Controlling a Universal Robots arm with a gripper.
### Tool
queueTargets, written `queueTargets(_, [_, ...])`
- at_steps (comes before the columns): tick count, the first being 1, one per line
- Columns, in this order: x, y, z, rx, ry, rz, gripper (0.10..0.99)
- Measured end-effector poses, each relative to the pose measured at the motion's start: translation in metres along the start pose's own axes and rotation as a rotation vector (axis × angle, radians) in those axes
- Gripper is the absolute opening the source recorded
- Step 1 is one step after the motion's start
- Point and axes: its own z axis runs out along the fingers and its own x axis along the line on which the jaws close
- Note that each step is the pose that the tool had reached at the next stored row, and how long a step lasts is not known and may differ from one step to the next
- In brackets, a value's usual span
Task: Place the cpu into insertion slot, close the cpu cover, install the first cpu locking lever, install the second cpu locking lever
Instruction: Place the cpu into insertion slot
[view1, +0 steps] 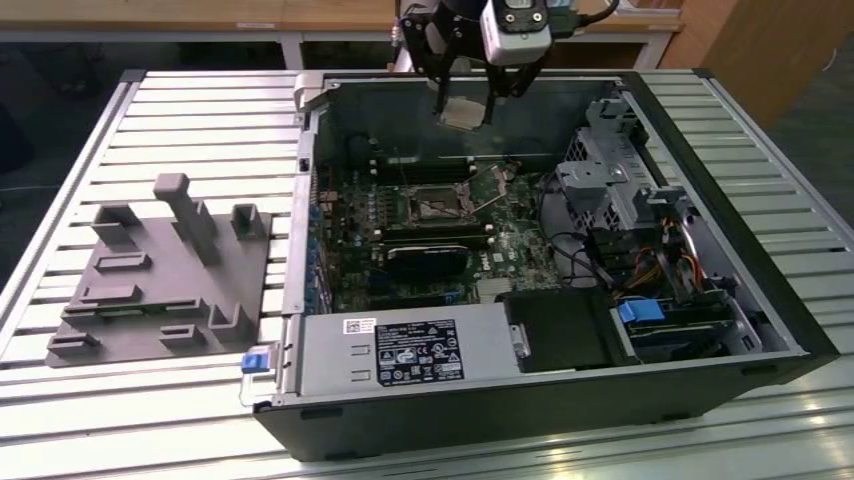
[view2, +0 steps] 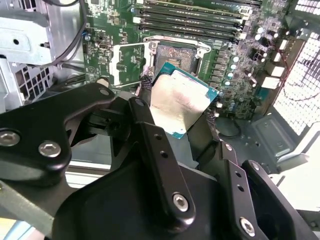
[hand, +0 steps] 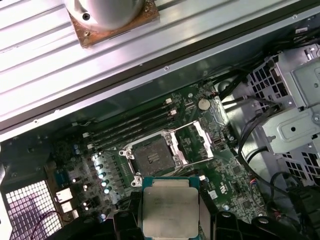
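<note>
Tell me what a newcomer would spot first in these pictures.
The open computer case sits on the slatted table, green board bared. Above it the gripper holds the cpu; the insertion slot lies empty, its cpu cover open. A grey fixture lies at the exterior view's left.

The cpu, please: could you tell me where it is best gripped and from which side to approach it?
Grip its two opposite thin edges, coming from the metal-top side. The cpu is a thin flat square, so only those edges give the gripper parallel faces, and its underside is likely left free to meet the insertion slot. It is pinched that way now.
</note>
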Motion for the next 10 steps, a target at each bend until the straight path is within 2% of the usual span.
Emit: queueTargets(10, [0.0,0.0001,0.0005,-0.001,-0.0057,0.064,0.537])
